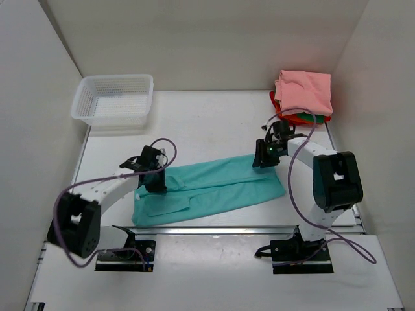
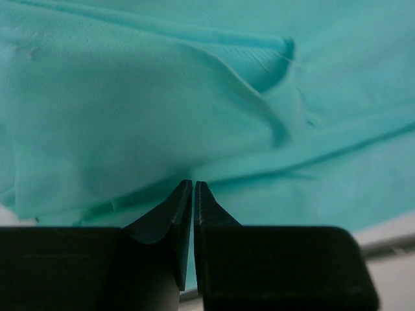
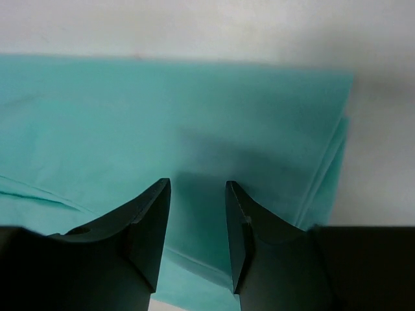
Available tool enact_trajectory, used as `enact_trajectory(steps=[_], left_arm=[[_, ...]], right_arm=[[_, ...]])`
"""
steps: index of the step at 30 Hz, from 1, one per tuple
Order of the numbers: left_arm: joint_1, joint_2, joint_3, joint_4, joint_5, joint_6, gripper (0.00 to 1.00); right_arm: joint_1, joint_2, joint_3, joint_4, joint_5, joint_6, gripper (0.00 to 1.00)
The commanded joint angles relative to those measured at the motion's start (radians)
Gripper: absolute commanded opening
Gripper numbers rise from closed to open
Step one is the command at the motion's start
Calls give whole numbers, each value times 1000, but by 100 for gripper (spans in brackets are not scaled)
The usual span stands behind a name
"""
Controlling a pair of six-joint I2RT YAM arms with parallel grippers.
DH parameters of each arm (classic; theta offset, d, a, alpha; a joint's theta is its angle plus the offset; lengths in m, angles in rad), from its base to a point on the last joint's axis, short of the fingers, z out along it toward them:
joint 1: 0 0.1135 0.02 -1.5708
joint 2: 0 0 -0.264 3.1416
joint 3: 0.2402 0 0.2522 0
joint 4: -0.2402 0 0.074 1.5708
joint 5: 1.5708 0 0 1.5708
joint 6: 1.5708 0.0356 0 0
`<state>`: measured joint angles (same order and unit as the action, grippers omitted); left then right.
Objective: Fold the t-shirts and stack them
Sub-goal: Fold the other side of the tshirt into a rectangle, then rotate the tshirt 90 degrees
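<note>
Both arms reach forward from their bases and bend inward, wrists tipped downward; the left gripper (image 2: 194, 188) has its jaws closed to a sliver, the right gripper (image 3: 198, 194) holds its jaws parted.

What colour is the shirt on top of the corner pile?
The top shirt is salmon pink, clearest in the overhead view.

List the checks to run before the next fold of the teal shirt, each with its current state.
1. Teal t-shirt lies folded into one long strip: ok.
2. Right gripper is open above the shirt near its right end: ok.
3. Left gripper is open for a grasp: not ok, its fingers are together.
4. Left gripper has cloth pinched: cannot tell.
5. Stack of folded shirts at the far right sits apart from the strip: ok.
</note>
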<state>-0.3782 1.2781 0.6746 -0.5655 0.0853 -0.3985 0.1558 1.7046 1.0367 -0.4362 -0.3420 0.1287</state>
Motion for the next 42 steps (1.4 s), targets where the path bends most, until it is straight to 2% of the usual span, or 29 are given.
enact_trajectory(steps=[1,2,6,8,11,12,14,15,16,17,18,19,21,22,23,25,26,30,32,35,37,39,42], left_arm=[[-43,148,106,96,-84,1,16],[-42,240,129,96,-84,1,14],[-44,565,425,35,-25,33,9],[-48,700,596,-42,-15,59,8],[-56,901,962,-167,-12,93,8],[-53,981,1035,-195,-7,101,8],[-42,1178,1394,-346,-6,128,9],[-44,1239,1636,-443,-7,132,9],[-41,1385,1787,-497,8,135,9],[-33,1515,2070,-573,19,113,9],[-13,1552,2153,-562,68,80,8],[-5,1526,2095,-519,99,70,7],[9,1392,1746,-288,125,50,7],[4,1380,1713,-252,120,56,7],[2,1405,1750,-266,107,53,8],[8,1495,2008,-338,128,49,9],[6,1538,2040,-336,155,27,9],[39,1454,1812,-134,194,-8,8],[45,1477,1951,-139,232,-19,11],[68,1479,2098,-143,385,-89,14],[65,1364,2100,-142,444,-103,18],[52,1238,2039,-142,465,-88,21],[27,964,1750,-129,462,-33,24]], right_arm=[[1,-34,-87,7,44,77,37],[4,-51,-119,20,47,83,36],[69,-143,-305,11,109,179,37],[120,-200,-384,26,107,258,36],[214,-318,-512,79,135,420,37],[258,-336,-527,96,149,443,37],[342,-411,-575,128,159,561,38],[361,-443,-599,154,166,593,37],[408,-466,-613,195,185,651,37],[450,-494,-642,229,179,707,37],[471,-505,-664,307,181,748,37],[516,-504,-667,361,187,762,37],[571,-444,-644,431,185,764,38],[577,-389,-615,427,198,759,38],[593,-366,-597,470,189,741,39],[616,-260,-531,485,181,720,39],[643,-240,-515,511,176,712,39],[682,-93,-410,530,173,654,39],[694,-47,-371,545,155,611,40],[700,-34,-262,455,155,534,40],[711,-63,-199,369,198,477,40],[714,-114,-161,279,256,451,42],[700,-207,-165,193,313,417,51]])
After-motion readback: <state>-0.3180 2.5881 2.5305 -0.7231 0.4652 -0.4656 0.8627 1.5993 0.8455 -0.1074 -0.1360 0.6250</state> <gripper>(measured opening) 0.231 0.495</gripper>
